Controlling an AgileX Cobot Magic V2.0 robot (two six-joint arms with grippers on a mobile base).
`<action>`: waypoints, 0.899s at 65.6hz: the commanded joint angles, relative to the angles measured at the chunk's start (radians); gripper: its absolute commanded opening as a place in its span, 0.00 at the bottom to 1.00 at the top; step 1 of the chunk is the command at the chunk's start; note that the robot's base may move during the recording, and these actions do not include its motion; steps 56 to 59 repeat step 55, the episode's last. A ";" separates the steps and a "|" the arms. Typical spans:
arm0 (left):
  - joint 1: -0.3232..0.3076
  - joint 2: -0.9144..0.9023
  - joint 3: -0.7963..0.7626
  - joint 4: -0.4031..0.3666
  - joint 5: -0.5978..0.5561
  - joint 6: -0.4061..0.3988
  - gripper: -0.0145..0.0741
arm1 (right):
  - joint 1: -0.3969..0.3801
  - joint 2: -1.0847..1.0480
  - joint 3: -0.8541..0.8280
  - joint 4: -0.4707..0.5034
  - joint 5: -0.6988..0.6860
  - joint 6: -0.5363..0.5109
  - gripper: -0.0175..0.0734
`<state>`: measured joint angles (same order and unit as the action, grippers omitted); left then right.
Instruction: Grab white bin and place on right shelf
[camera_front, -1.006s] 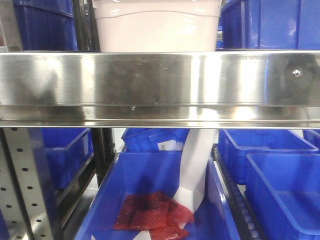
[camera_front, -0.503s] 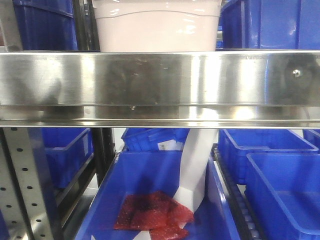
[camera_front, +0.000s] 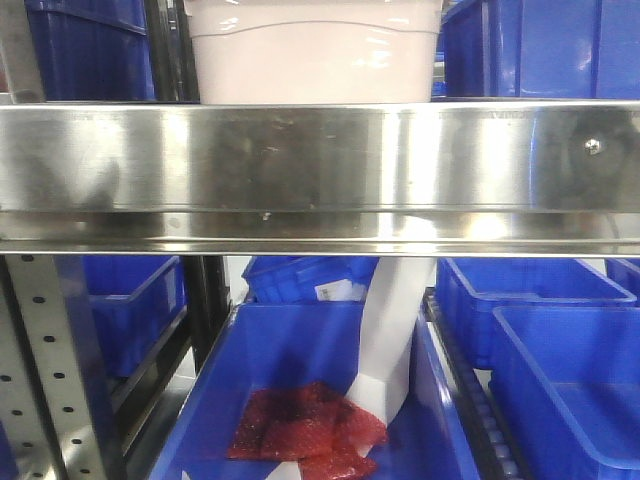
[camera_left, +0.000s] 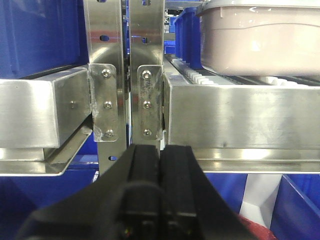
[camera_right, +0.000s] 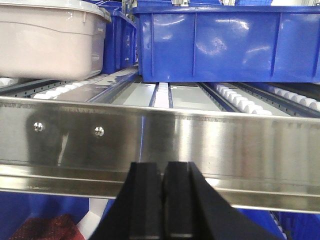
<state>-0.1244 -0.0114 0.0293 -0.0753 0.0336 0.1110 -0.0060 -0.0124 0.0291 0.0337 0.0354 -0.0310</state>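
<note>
While both pincers hang in front of the rack, nothing is held.
L gripper (camera_left: 160, 165): black fingers pressed together, no gap, pinching nothing; sits just below the steel front rail, lined up w/ the perforated steel uprights (camera_left: 145, 60).
R gripper (camera_right: 162, 200): black fingers pressed together too, empty; sits low before the broad rail, apart from it.
White bin (camera_front: 313, 50): large pale pinkish-white translucent plastic tub w/ rounded corners & curved moulded line on side; stands on the upper level of the shiny stainless steel rack (camera_front: 320, 170), behind the front rail, on white rollers. Left wrist view: up & to the right of L gripper (camera_left: 260, 37). Right wrist view: far left (camera_right: 50, 42), well apart from R gripper.
Neighbours: big blue plastic bin (camera_right: 225, 42) just beside the tub on the same level, on roller tracks (camera_right: 240, 102).
Lower level: open blue plastic tray (camera_front: 300, 380) holding a red mesh-like bundle (camera_front: 305, 430) & a white paper strip (camera_front: 390, 330) leaning into it; more blue trays (camera_front: 560, 360) to the right.
</note>
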 joint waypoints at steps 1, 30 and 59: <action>-0.002 -0.011 0.000 0.008 -0.098 -0.007 0.03 | 0.000 -0.016 -0.001 -0.014 -0.084 0.000 0.25; -0.002 -0.011 0.000 0.031 -0.097 -0.048 0.03 | 0.000 -0.016 -0.001 -0.014 -0.084 0.000 0.25; -0.002 -0.011 0.000 0.031 -0.097 -0.048 0.03 | 0.000 -0.016 -0.001 -0.014 -0.084 0.000 0.25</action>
